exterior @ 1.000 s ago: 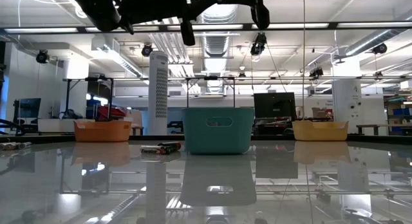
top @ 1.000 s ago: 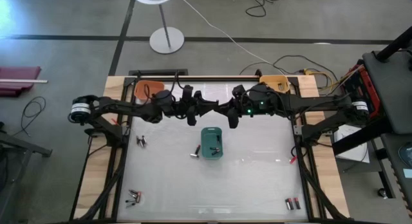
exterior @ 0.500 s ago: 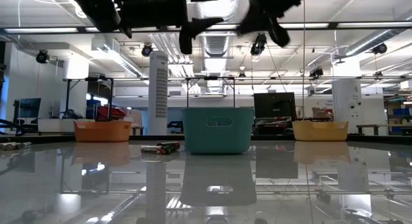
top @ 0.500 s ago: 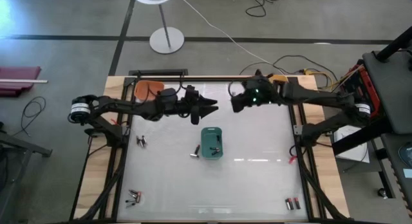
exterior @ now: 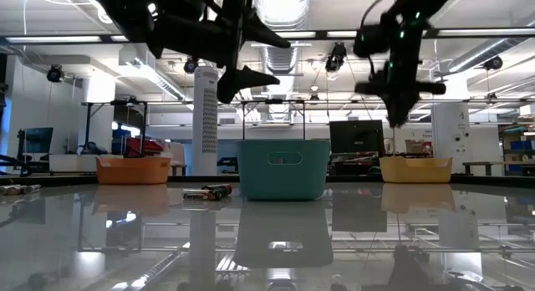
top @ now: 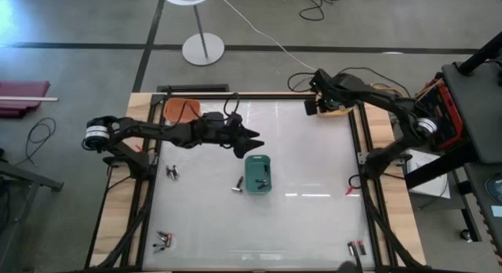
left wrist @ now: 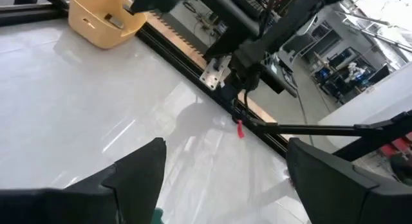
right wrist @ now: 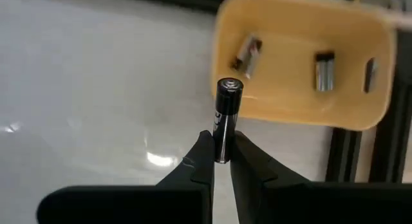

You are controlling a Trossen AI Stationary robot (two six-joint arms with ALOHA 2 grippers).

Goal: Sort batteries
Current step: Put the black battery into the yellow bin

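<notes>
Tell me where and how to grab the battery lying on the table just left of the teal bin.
Grip the battery across its round body at mid-length, descending from straight above. It lies flat on the table, apart from the teal bin, so fingers probably fit either side, closing across its long axis.

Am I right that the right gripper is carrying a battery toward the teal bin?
Not the teal bin. The right wrist view shows the right gripper shut on a battery beside the yellow bin, and the high view puts it at that far right corner.
</notes>
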